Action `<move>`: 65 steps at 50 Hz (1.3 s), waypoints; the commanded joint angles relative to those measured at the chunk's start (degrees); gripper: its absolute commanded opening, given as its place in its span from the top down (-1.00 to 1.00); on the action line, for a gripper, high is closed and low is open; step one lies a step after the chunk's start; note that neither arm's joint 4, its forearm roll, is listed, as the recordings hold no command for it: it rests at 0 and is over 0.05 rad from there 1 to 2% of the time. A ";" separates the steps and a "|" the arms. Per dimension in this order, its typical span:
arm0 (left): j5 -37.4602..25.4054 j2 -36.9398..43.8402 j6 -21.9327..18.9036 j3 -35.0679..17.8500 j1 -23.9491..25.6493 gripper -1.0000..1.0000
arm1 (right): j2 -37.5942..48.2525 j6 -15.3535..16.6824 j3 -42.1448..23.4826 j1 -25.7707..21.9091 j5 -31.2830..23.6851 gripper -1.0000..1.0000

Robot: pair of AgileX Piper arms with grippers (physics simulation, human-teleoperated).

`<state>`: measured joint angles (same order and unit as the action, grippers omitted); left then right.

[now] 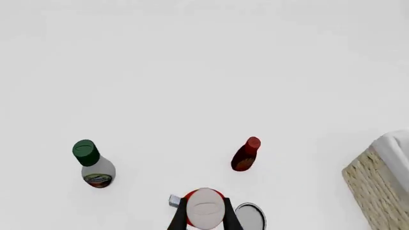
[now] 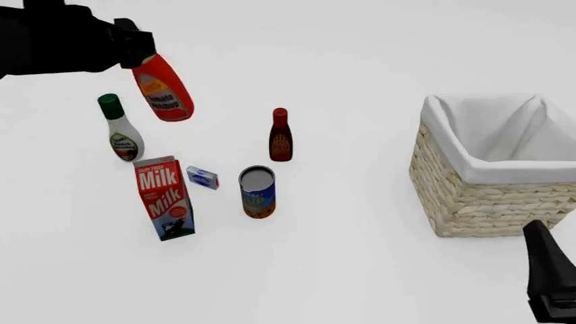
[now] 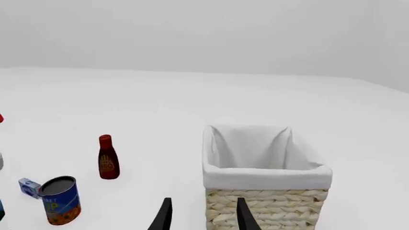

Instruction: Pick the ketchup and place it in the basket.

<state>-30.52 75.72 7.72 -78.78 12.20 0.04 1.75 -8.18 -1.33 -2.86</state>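
1. On the white desk (image 2: 360,270) stand a white bottle with a green cap (image 2: 120,128), a small dark red bottle (image 2: 280,136), a milk carton (image 2: 164,198), an open tin can (image 2: 257,192) and a tiny blue-and-white box (image 2: 202,177). They cluster on the left; the basket (image 2: 490,196) sits well apart on the right.
2. The ketchup (image 2: 162,88) hangs in the air above the desk, tilted, over that cluster, its cap end up at the left gripper (image 2: 135,50).
3. The left gripper is closed around the ketchup; in its wrist view the dark fingers (image 1: 179,215) flank the bottle's rounded end.
4. The right gripper (image 3: 201,215) hovers near the basket's front wall, fingers spread, holding nothing.
5. The ketchup's cap is hidden by the left gripper, and the right arm (image 2: 549,280) is cut off by the frame's corner.
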 commanded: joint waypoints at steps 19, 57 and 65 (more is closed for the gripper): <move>-8.70 -12.42 0.53 3.64 6.41 1.00 | 9.66 2.88 -13.34 -21.49 -6.86 -1.00; -15.41 -15.47 0.12 1.51 13.46 1.00 | 30.03 5.62 -22.24 -44.61 2.03 -1.00; -16.51 -16.05 0.55 1.27 15.52 1.00 | 33.04 4.75 -23.63 -46.81 3.62 -1.00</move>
<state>-45.72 60.57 8.61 -77.06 25.44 29.09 6.97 -29.73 -44.69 -1.16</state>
